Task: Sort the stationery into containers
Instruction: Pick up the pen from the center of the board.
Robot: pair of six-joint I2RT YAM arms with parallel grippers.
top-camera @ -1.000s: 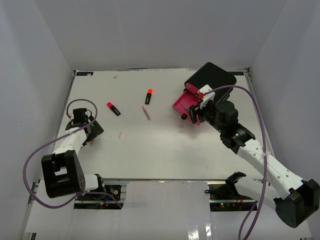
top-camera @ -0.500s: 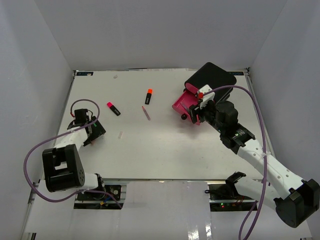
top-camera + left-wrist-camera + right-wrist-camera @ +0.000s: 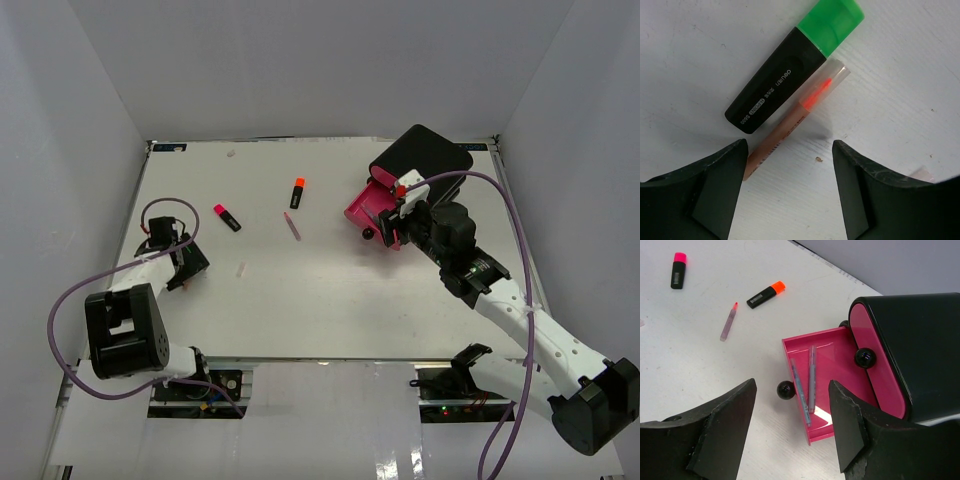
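Note:
A black highlighter with a green cap (image 3: 790,75) lies on the white table. A thin orange pen (image 3: 795,120) lies alongside it, touching it. My left gripper (image 3: 790,172) hangs open just over them, and the pen's lower end reaches its left finger (image 3: 705,185). In the top view the left gripper (image 3: 185,262) is at the far left. The black box (image 3: 912,335) has one pink drawer (image 3: 840,347) pulled out, with a blue pen (image 3: 800,390) and a purple pen (image 3: 812,377) inside. Above that drawer, my right gripper (image 3: 792,425) is open and holds nothing.
A pink-capped highlighter (image 3: 227,217), an orange-capped highlighter (image 3: 297,192) and a pink pen (image 3: 292,226) lie mid-table. A small pale item (image 3: 241,269) lies nearer the left arm. White walls enclose the table. A closed drawer's black knob (image 3: 865,358) sits beside the open one.
The left gripper's jaws have narrowed somewhat and the left wrist has shifted slightly toward the table's middle. The right arm has not moved.

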